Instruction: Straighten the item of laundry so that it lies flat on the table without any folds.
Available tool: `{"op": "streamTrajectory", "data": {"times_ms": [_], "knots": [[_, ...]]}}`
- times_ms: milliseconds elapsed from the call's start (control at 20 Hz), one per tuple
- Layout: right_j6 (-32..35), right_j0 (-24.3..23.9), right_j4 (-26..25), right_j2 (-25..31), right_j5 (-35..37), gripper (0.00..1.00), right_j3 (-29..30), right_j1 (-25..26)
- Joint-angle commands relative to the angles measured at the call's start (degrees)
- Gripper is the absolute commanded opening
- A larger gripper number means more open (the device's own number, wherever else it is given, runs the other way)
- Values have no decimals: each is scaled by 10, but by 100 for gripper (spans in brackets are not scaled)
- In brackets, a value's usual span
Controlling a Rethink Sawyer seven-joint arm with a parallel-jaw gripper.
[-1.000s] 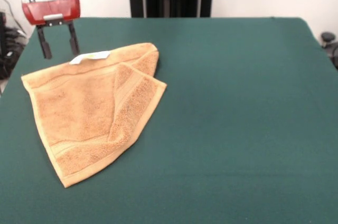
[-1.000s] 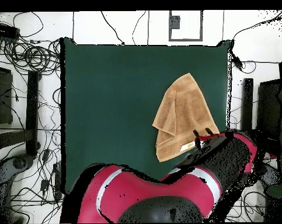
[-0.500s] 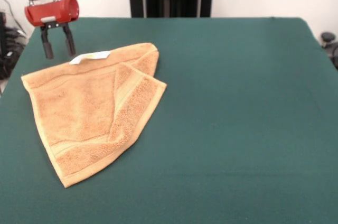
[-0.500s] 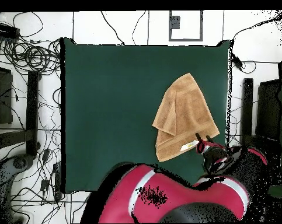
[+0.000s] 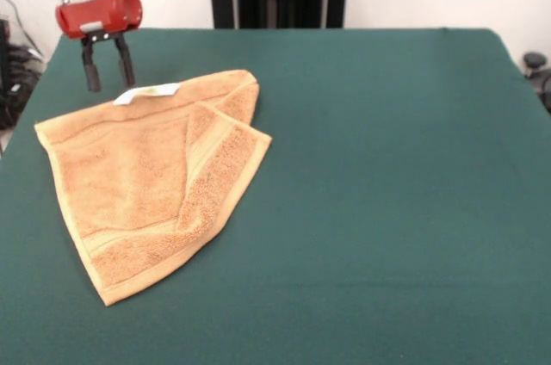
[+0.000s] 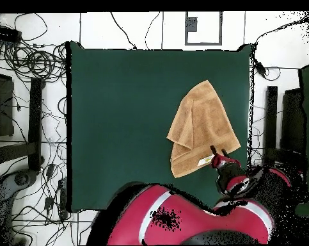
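Towel (image 5: 146, 184) on bench (image 5: 387, 193), robot's right side; one side flap folded over middle. End effector (image 5: 108, 83) empty, fingers wide apart, above bench just beside tag (image 5: 146, 93). Advice: grab flap's free corner only, top layer, peel outward low, w/o dragging rest.

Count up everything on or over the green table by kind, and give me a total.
Towels: 1, the golden-tan towel, partly folded over itself
White tags: 1, the tag on the towel's edge
Robot hands: 1, the hand, open, above the table beside the tag
Total: 3
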Motion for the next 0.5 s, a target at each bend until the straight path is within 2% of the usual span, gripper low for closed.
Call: {"op": "streamTrajectory", "data": {"times_ms": [50,200,450,500], "knots": [[24,64,43,86,-5,100,97,-73],[99,81,14,96,-23,100,114,-102],[95,55,21,133,-56,100,129,-104],[69,41,21,147,-82,100,126,-101]]}}
